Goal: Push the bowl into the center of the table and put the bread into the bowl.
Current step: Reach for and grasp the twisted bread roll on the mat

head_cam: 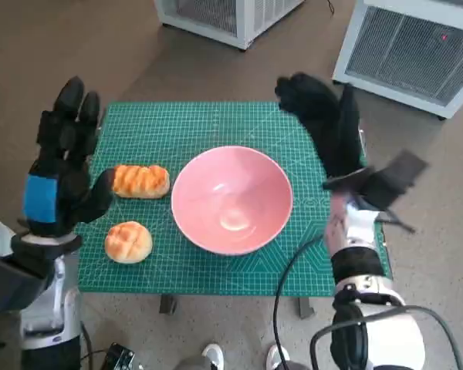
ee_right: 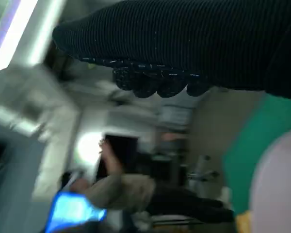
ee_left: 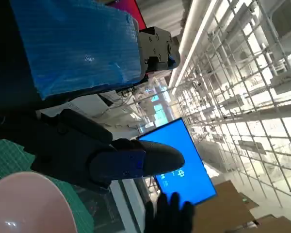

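A pink bowl [head_cam: 231,199] stands empty near the middle of the green cutting mat [head_cam: 201,123]. Two golden bread pieces lie left of it: a long loaf [head_cam: 141,181] and a round bun [head_cam: 128,241]. My left hand [head_cam: 62,166] is raised over the mat's left edge, fingers spread and holding nothing. My right hand [head_cam: 324,123] hovers at the bowl's right side, fingers stretched out, apart from the rim. The bowl's rim [ee_left: 29,204] shows in the left wrist view beside my left hand's fingers [ee_left: 116,160]. The right wrist view shows the glove [ee_right: 184,43] and a pale edge of the bowl [ee_right: 281,189].
White cabinets [head_cam: 417,38] stand on the floor beyond the table, one [head_cam: 224,15] at the back middle. Shoes [head_cam: 212,356] show below the table's near edge. A person [ee_right: 131,189] stands in the blurred right wrist view. A black cable [head_cam: 289,277] loops along my right forearm.
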Controlling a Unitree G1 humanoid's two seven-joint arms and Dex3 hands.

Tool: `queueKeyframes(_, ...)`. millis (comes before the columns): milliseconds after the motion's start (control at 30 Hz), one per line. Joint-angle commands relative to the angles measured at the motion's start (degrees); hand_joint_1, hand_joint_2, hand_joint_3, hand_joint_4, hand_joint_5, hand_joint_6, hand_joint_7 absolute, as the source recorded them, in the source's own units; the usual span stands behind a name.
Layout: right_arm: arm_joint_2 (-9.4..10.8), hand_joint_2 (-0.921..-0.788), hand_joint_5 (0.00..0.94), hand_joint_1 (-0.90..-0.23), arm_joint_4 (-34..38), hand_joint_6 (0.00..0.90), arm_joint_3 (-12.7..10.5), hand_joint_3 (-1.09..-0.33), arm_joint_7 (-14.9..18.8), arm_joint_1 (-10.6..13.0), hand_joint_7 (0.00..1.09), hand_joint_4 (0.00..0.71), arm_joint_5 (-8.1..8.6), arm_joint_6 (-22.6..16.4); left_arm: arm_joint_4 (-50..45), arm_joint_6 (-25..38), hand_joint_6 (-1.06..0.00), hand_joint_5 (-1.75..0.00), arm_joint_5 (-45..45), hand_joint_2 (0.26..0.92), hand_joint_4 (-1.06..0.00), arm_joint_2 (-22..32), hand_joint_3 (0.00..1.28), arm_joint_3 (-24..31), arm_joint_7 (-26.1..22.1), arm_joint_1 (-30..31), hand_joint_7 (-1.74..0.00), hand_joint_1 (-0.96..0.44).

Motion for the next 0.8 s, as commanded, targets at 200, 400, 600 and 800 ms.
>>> queueKeyframes(200,-0.35,-0.921,0.013,-0.829,-7.51,-0.001,1.28,-0.901,4.81,2.95,0.56,0.14,4.21,-0.64,1.89,-0.93,0.0,0.0,-0.19,0.921,-0.09,-0.33,0.44,-0.95,-1.02,-2.85,-0.3,-0.8)
queueKeyframes(400,-0.19,-0.921,0.013,-0.824,-12.24,-0.001,2.43,-0.898,4.92,4.51,0.55,0.139,5.63,1.13,1.96,-0.63,-0.01,0.0,-0.69,0.921,-0.1,-0.11,0.42,-1.16,-1.87,-3.76,-0.32,-0.8)
queueKeyframes(600,-0.1,-0.921,0.014,-0.787,-15.43,-0.001,3.51,-0.905,3.88,5.68,0.54,0.14,6.04,2.0,2.49,-0.93,-0.01,0.0,-0.77,0.921,-0.1,0.3,0.39,-1.1,-2.77,-4.54,-0.34,-0.82)
queueKeyframes(800,-0.11,-0.921,0.016,-0.77,-16.85,-0.001,4.22,-0.909,3.32,6.29,0.54,0.141,6.29,1.91,2.18,0.5,0.0,0.0,-0.15,0.9,-0.09,3.55,0.17,-0.51,-5.13,-5.33,-0.34,-0.75)
